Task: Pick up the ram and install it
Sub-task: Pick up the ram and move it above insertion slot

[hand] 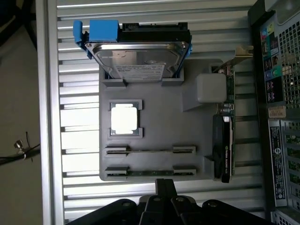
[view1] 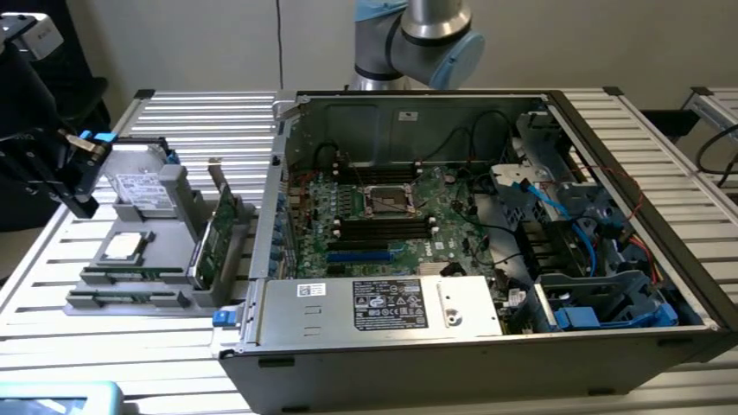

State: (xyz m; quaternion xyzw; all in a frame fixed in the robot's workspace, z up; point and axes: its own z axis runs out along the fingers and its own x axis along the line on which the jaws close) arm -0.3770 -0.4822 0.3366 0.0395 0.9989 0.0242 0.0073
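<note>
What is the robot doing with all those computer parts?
The robot arm has the job of putting ram into the open computer. Its claw is shut with nothing in it, and it hangs over the edge of a gray tray of parts beside the computer. The ram stick closest to the claw lies in the tray, not picked up yet. A hard drive and a square chip sit there too.

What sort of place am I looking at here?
Probably a robotics lab bench for computer assembly: a robot arm stands behind an open computer case on a slatted metal table, beside a grey holder of loose parts.
</note>
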